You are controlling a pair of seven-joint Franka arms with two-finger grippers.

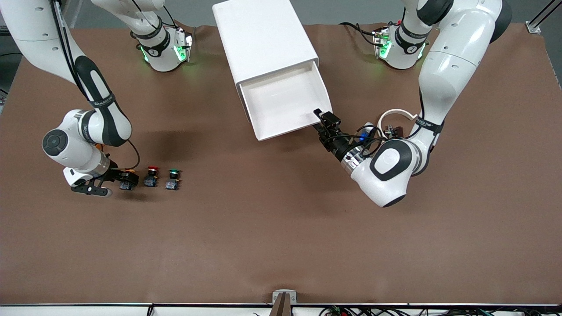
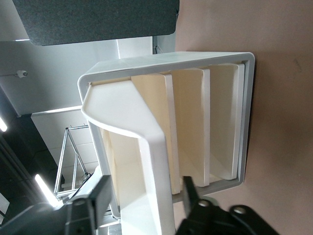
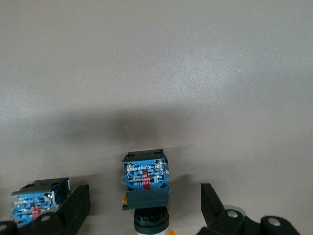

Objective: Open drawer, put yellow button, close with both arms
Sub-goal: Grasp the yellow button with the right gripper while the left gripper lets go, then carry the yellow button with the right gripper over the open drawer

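Right end effector (image 1: 115,181): wide, straddling yellow button (image 3: 145,188) on surface (image 1: 272,228). Left end effector (image 2: 144,196): parted, astride open drawer (image 1: 287,103) front lip.

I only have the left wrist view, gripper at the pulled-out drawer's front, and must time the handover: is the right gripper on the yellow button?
Observer: Not gripping yet. The right gripper is open, with one finger on either side of the yellow button.
Operator: Could it snag anything nearby?
Observer: Possibly. A red-capped button stands close beside the yellow one, with a green-capped button next along, toward the left arm's end.
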